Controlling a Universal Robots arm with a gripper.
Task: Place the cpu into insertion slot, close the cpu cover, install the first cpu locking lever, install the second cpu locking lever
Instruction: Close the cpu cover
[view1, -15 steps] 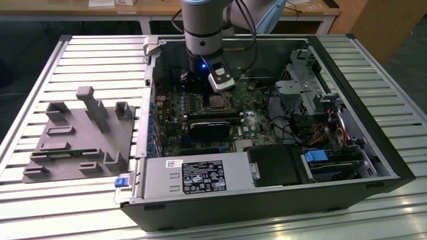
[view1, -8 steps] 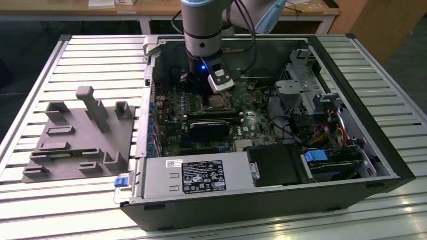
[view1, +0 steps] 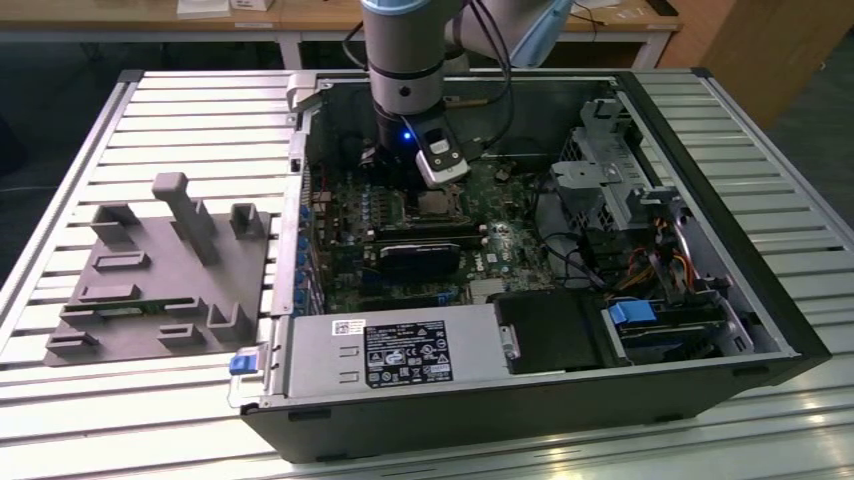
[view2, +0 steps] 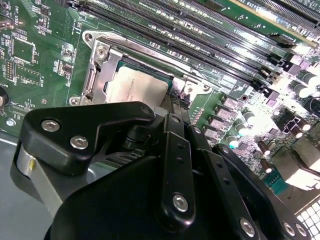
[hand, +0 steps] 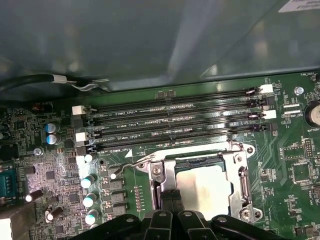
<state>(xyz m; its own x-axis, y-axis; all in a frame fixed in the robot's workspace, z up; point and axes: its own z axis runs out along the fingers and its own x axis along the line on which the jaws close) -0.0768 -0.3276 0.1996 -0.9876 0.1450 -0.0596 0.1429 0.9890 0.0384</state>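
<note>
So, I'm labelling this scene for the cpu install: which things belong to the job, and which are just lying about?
Job in hand:
cpu
cover
lever
gripper, at the cover's edge

Just there:
memory slots
power supply
drive cage
grey fixture

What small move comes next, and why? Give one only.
Probably shift the claw to the wire lever sticking out beside the cpu cover: the cpu lies seated, the cover seems down, and that lever looks unlatched.
</note>
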